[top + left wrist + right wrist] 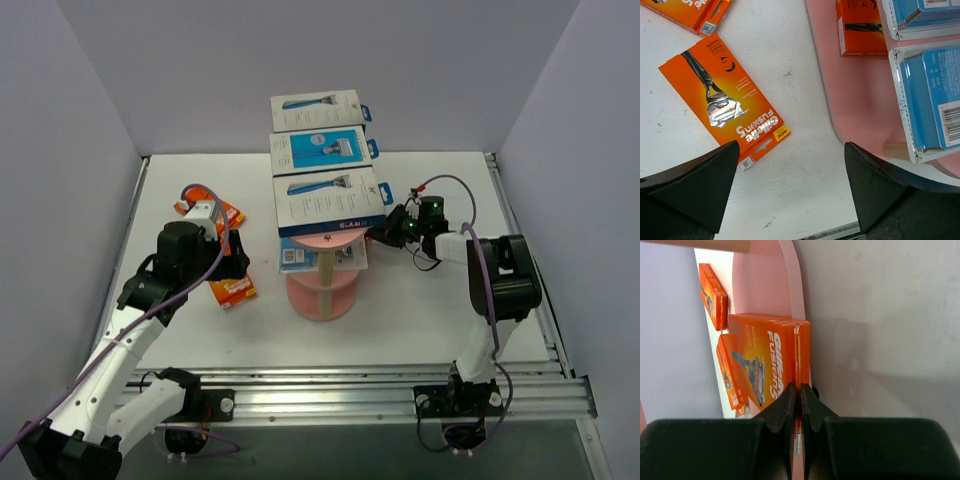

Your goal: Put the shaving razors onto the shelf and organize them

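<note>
Left end effector [791, 150] hangs spread over the table [420, 320]. Shelf [305, 297] at centre carries three blue-and-white boxes [328, 200] on top. Right end effector [800, 390], at its 3 o'clock, pinches an orange pack [765, 365]; a loose pack [722, 100] lies at 9 o'clock.

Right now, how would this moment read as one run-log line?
left pincer: open near orange pack on table | right pincer: shut on second orange pack at pink shelf
</note>
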Controlling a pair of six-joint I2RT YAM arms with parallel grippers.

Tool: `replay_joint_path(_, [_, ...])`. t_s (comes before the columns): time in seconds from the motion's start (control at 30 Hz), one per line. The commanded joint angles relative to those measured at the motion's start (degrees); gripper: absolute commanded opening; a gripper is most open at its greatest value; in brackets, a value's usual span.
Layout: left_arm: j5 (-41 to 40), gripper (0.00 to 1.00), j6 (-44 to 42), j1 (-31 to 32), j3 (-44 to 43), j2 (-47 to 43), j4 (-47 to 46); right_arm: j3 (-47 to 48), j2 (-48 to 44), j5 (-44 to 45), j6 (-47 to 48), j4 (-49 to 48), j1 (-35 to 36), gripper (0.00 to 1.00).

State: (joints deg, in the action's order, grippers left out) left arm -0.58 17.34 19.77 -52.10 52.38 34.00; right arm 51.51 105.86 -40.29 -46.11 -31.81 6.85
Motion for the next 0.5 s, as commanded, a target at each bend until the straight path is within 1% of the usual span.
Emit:
replay_joint_path(0.0, [0.6,0.95,-0.5,-0.3,-1.7,-0.9,-1.4,4.6,2.2,-0.8,1.3,-1.4,0.3,0.00])
replay_joint_path(0.1, [0.6,0.95,-0.6,-0.3,-1.7,-0.9,-1.4,7.6,4.8,-1.6,1.5,-1.3,0.4,0.00])
replay_joint_path(0.13, [2.0,0.95,-0.6,-0.3,-1.8,-0.9,-1.4,8.4,5.3,-1.8,1.5,-1.2,0.4,0.00])
replay_joint_path(0.47, [2.2,0.95,-0.7,-0.4,-1.9,-0.5,-1.2,18.9,12.6,-3.0,2.9,2.6,2.0,0.00])
